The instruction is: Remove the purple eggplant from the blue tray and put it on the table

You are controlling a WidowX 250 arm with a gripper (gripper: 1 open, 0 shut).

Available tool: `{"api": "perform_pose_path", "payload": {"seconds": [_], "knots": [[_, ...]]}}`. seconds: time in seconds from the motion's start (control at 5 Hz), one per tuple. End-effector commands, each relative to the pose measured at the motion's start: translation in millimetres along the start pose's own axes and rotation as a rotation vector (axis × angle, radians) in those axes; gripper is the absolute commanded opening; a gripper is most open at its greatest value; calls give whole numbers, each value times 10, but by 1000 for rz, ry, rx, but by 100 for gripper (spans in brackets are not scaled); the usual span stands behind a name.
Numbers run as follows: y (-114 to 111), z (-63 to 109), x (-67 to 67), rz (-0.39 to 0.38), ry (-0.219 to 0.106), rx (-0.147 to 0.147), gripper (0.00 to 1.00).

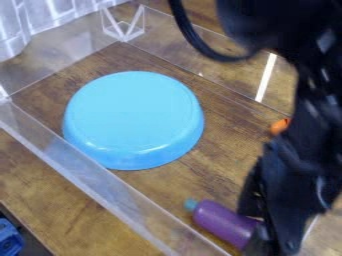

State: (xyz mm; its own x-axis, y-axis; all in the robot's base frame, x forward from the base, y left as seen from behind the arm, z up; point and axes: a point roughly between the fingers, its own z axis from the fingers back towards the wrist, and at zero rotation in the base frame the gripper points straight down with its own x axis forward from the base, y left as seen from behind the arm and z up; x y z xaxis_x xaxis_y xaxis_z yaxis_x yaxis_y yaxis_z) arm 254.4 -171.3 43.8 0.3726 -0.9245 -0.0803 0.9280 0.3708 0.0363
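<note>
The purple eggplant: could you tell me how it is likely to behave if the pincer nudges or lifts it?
The purple eggplant looks smooth and rounded, so it would probably roll sideways if nudged. Its glossy skin suggests it may slip under a light grip. It seems to be a stiff toy, as its long body shows no sag or dents.

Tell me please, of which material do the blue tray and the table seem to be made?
The blue tray looks like smooth plastic, perhaps semi-gloss: one even colour, a rounded edge and soft highlights, though coated metal is possible. The table looks like wood with a satin finish, judging by its brown streaked grain; it could also be a wood-look laminate.
</note>
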Motion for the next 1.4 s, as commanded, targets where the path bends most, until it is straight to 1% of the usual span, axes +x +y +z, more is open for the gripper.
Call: {"api": "perform_pose_path", "payload": {"seconds": [0.0, 0.2, 0.4, 0.6, 0.8, 1.0, 1.2], "knots": [[209, 51, -87, -15, -28, 32, 100], [347, -5, -181, -24, -15, 41, 100], [328, -105, -157, -25, -11, 50, 100], [288, -154, -124, -30, -9, 54, 100], [214, -133, -129, -73, -14, 54, 0], [145, -111, -125, -115, -19, 57, 100], [176, -125, -209, -145, -28, 60, 100]]}}
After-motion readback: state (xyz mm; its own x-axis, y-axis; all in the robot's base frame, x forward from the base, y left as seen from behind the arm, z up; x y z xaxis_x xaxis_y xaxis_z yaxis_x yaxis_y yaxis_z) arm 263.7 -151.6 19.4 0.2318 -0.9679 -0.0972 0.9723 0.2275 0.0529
